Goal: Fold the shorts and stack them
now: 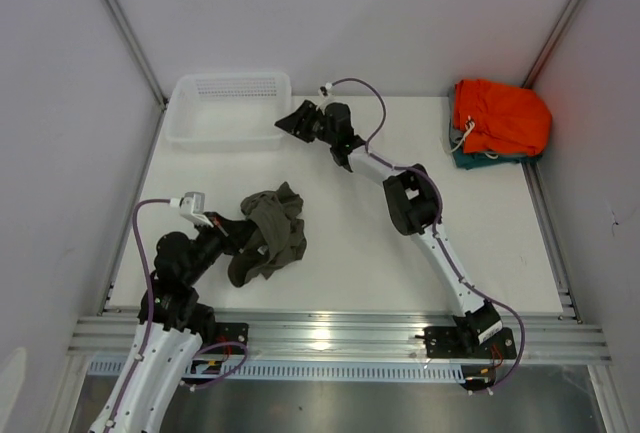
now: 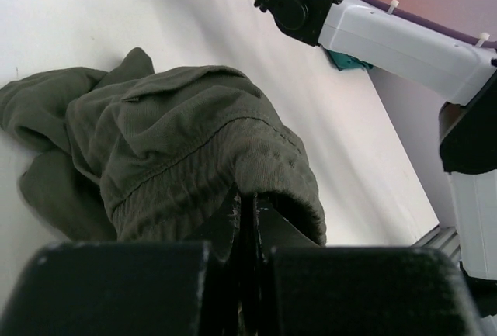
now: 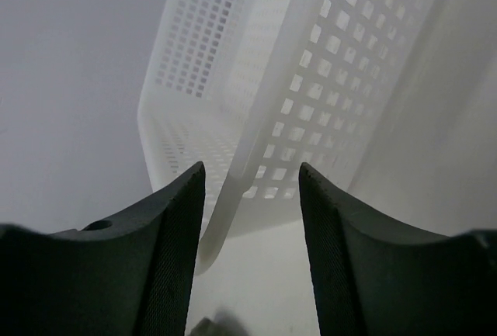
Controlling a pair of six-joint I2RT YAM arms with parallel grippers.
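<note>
The white surface [image 1: 360, 253] carries a white perforated basket [image 1: 228, 111] at its far left, a pile of orange shorts [image 1: 502, 118] lying on a teal garment [image 1: 468, 160] in the far right corner, and the olive-green shorts [image 1: 270, 233], crumpled at the near left, well apart from that pile. The left arm's fingers [image 2: 268, 231] are clenched on a hem of the olive-green shorts, with cloth bunching over their tips. The right arm's fingers [image 3: 177, 227] stand apart just beside the basket's near right corner, grasping nothing.

Olive-green shorts [image 1: 268, 236], white basket [image 1: 225, 136] with grid of holes, bright orange shorts [image 1: 502, 116], teal garment [image 1: 467, 161], white table [image 1: 350, 243]
</note>
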